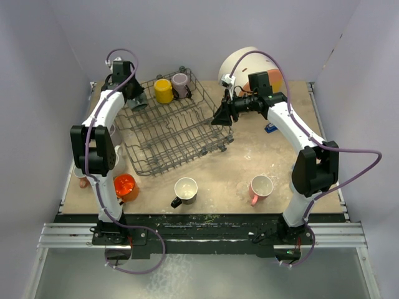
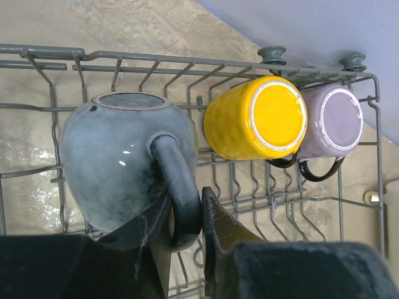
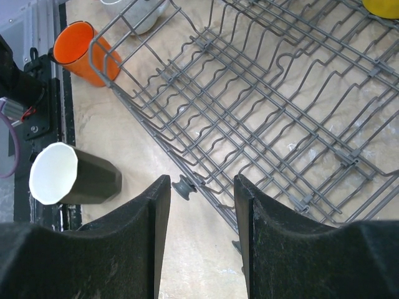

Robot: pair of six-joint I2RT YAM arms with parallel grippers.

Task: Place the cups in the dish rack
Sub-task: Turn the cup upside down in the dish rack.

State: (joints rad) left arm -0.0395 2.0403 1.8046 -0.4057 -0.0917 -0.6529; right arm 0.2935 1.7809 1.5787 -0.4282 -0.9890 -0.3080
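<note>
The grey wire dish rack point(image 1: 177, 134) sits left of centre. A yellow cup point(image 1: 163, 90) and a mauve cup point(image 1: 181, 83) stand upside down at its back edge; the left wrist view shows the yellow cup point(image 2: 259, 118) and mauve cup point(image 2: 330, 121) bottoms up. My left gripper point(image 1: 133, 94) is shut on the handle point(image 2: 177, 180) of a tilted blue-grey cup point(image 2: 115, 162) over the rack's back left corner. My right gripper point(image 3: 202, 187) hangs open and holds nothing above the rack's right edge point(image 1: 223, 115). On the table lie an orange cup point(image 1: 124, 185), a dark cup point(image 1: 185, 190) and a pink cup point(image 1: 260, 187).
A big white cylinder point(image 1: 246, 62) stands at the back right behind the right arm. A small blue item point(image 1: 270, 128) lies on the table under that arm. Another cup point(image 1: 81, 180) peeks out beside the left arm at the table's left edge. Walls enclose three sides.
</note>
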